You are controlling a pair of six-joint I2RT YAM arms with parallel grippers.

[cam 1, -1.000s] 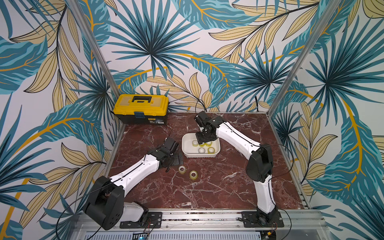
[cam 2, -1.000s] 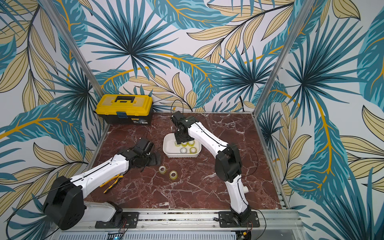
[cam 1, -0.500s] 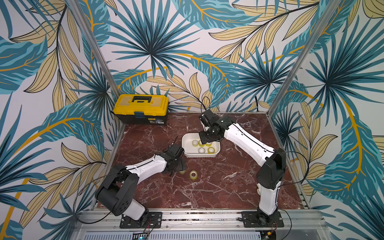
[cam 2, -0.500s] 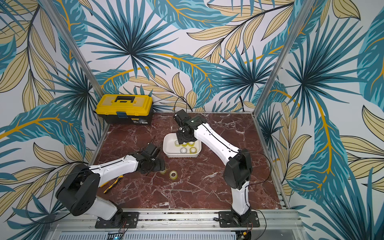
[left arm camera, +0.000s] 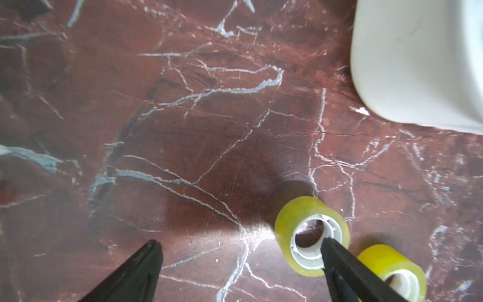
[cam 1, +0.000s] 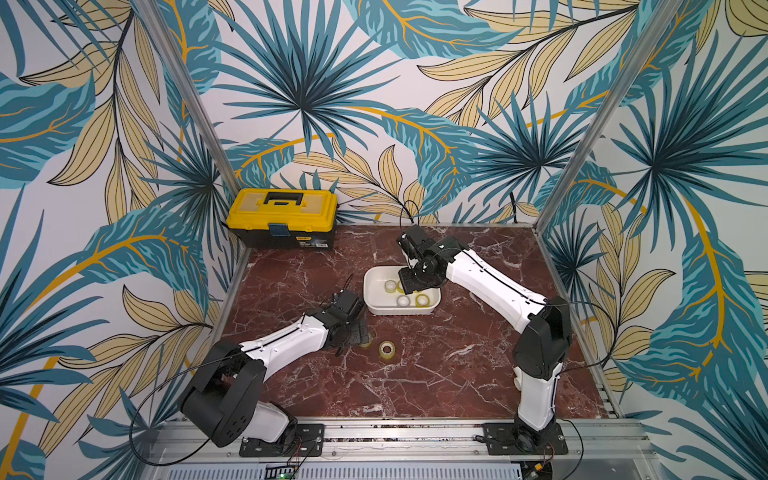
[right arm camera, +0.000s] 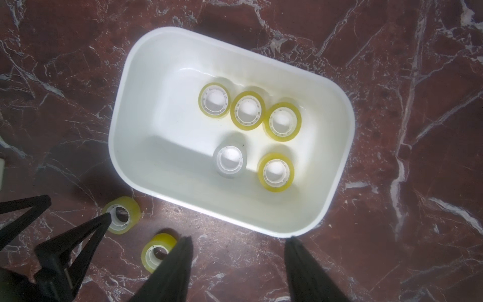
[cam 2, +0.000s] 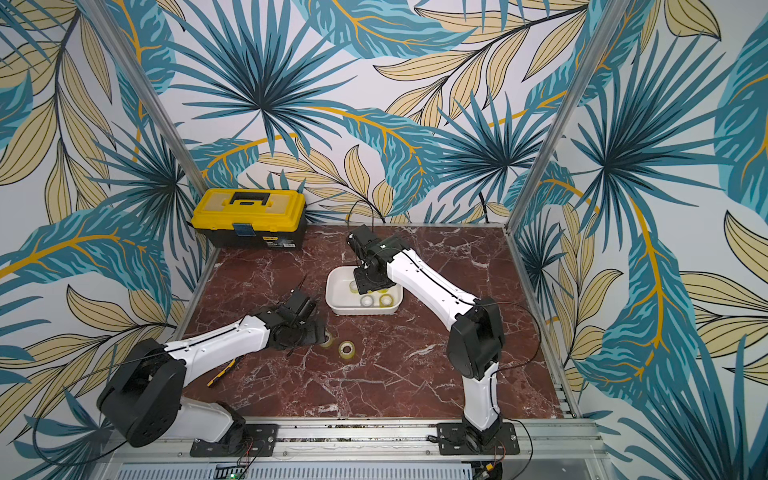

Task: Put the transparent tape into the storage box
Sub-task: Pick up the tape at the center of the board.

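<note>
Right wrist view: right tool parted, empty above storage box; left tool wide, one tip at a tape roll.

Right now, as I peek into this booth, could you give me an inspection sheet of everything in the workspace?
Surface: red marble tabletop, no spills seen.
Job's things: white storage box holds five tape rolls, one a greyer roll; first loose roll and second loose roll sit side by side on the tabletop outside it.
Clutter: yellow-and-black toolbox at a back corner; small yellow-and-black item beside the left arm, unidentifiable.
Grippers: left gripper open, one fingertip at the first loose roll's core; right gripper open, empty, above the box.
Cables: black cables loop off both arms.
Surroundings: leaf-patterned walls, metal posts.
</note>
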